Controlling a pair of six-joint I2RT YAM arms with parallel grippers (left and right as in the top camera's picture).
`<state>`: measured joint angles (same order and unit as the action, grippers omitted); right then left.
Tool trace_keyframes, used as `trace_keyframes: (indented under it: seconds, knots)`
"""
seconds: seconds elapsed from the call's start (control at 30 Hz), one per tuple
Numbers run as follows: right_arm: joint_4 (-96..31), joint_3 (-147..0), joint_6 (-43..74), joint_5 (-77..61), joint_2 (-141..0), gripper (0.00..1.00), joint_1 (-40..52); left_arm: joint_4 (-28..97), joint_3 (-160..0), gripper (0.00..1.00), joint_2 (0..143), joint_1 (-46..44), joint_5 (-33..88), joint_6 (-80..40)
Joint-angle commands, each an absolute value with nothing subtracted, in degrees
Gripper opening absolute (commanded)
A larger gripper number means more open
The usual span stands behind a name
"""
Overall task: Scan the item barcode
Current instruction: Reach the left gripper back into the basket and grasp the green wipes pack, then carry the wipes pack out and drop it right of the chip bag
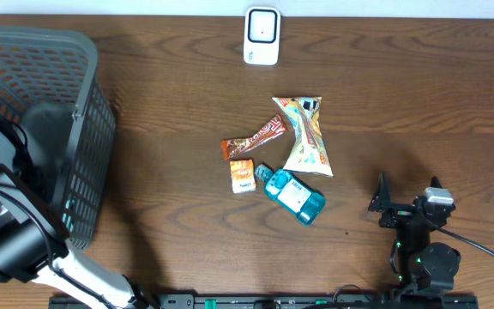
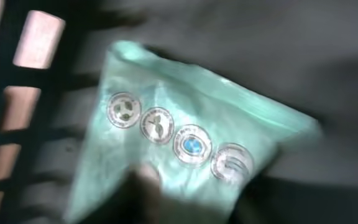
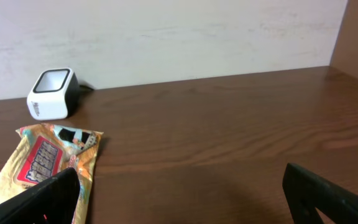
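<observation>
Reaching down into the grey mesh basket [image 1: 88, 129] at the left end of the worktop [image 1: 187, 86], the left arm [image 1: 11, 236] hides its own hand in the overhead view. In the left wrist view a mint-green packet [image 2: 185, 143] fills the picture just in front of the camera, with the basket's mesh behind it at the left. I take this packet for the item to scan. It lies inside the basket, its long axis running from upper left to lower right, and 4 round emblems stand in a row along that axis. No barcode shows on this face. The picture is blurred and the fingers cannot be made out, so I cannot tell if the left hand is open or already gripping the packet.

The right hand [image 3: 180, 177] waits raised at the near right of the worktop, its 2 fingers spread wide with nothing between them.

The barcode scanner [image 1: 262, 36] stands at the far edge near the middle, well apart from the basket, away to the right of the left arm. The left arm is clearly the nearer one to the packet. In my judgement the coming move depends on a firm grip, then a lift out of the basket and a turn of the packet to find its code.
</observation>
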<state>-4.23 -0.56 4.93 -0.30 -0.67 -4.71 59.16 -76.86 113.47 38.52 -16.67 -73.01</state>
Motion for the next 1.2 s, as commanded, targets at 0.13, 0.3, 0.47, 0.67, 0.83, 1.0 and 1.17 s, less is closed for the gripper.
trace_keyframes:
  seconds: [0.13,0.3,0.47,0.67,0.83,1.0,1.17]
  knots:
    - [-4.27,-0.3,4.19,-0.56,-0.32,0.99,-4.93,59.24,-72.07,0.07,117.56,38.48,-13.89,-70.61]
    - [-4.27,-0.3,4.19,-0.56,-0.32,0.99,-4.93,54.78,-72.31,0.07,114.48,38.39,-5.02,-61.69]
    - [-4.27,-0.3,4.19,-0.56,-0.32,0.99,-4.93,46.35,-72.34,0.07,106.02,38.39,8.01,-51.27]
    - [-4.27,-0.3,4.19,-0.56,-0.32,0.99,-4.93,38.89,-72.34,0.07,91.88,38.39,10.52,-45.12]
    - [-4.27,-0.3,4.19,-0.56,-0.32,0.99,-4.93,36.25,-72.34,0.07,80.18,38.37,10.7,-44.6]
    - [-4.27,-0.3,4.19,-0.56,-0.32,0.99,-4.93,31.99,-72.34,0.07,69.01,37.28,14.63,-44.58]
    - [-4.27,-0.3,4.19,-0.56,-0.32,0.99,-4.93,26.17,-72.34,0.07,60.1,32.25,18.7,-42.54]
